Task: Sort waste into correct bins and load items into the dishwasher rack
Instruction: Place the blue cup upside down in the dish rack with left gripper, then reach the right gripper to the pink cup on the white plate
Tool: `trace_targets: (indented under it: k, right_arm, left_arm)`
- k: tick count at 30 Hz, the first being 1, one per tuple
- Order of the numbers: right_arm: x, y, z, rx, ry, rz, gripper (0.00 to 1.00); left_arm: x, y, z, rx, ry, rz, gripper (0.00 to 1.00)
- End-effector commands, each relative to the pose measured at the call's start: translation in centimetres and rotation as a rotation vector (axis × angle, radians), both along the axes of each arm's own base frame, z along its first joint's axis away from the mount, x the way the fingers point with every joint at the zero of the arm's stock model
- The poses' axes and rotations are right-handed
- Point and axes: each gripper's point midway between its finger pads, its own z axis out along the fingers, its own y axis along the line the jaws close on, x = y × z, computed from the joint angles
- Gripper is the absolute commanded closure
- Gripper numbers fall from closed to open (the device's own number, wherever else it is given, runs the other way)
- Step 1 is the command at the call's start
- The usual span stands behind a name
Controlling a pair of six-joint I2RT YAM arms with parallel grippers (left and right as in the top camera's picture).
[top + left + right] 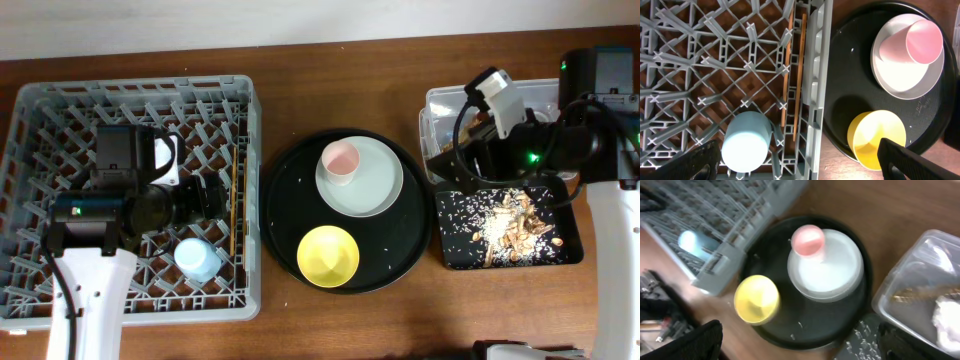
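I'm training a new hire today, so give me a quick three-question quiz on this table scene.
1. True or false: the blue cup stands in the rack.
2. What sits on the plate? A pink cup; B bowl; C chopsticks.
3. Fill in: the scraps lie in the rectangular black ____.
Key: 1 true; 2 A; 3 tray.
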Motion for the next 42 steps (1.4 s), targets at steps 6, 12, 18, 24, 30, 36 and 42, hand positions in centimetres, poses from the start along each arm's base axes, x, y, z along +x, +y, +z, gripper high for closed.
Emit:
trace_targets:
  k: [6,12,18,24,30,36,42]
  right_arm:
    - [-1.9,7.7,3.7,0.321,0.017,0.248,0.01]
    - [3.7,11.5,-2.7,-0.315,-0.104,-0.217,0.01]
    - [4.8,16.3,-6.2,-0.301,-0.043,-0.208,0.32]
    - [7.7,17.0,-16.3,-0.462,0.126,-0.202,0.66]
    - [8.8,17.2,-21.1,-0.526,0.182,-0.191,0.65]
    - [10.2,15.6,-22.7,-0.546,0.203,-0.235,0.67]
    - [9.7,15.9,-23.7,-0.533,0.252,-0.213,0.70]
  left_arm:
    - [0.2,-0.1,0.5,-0.012,-0.016,-0.004,0.01]
    - [0.2,-0.1,0.5,-0.012,-0.016,-0.004,0.01]
    - [0.2,-0.1,0.5,-0.012,-0.016,-0.004,0.01]
    - [0.2,-0.1,0.5,-0.012,-0.016,-0.004,0.01]
    - [0.2,-0.1,0.5,-0.012,-0.016,-0.004,0.01]
    - [0.2,-0.1,0.5,-0.012,-0.016,-0.004,0.01]
    - [0.2,-0.1,0.5,-0.012,-0.016,-0.004,0.01]
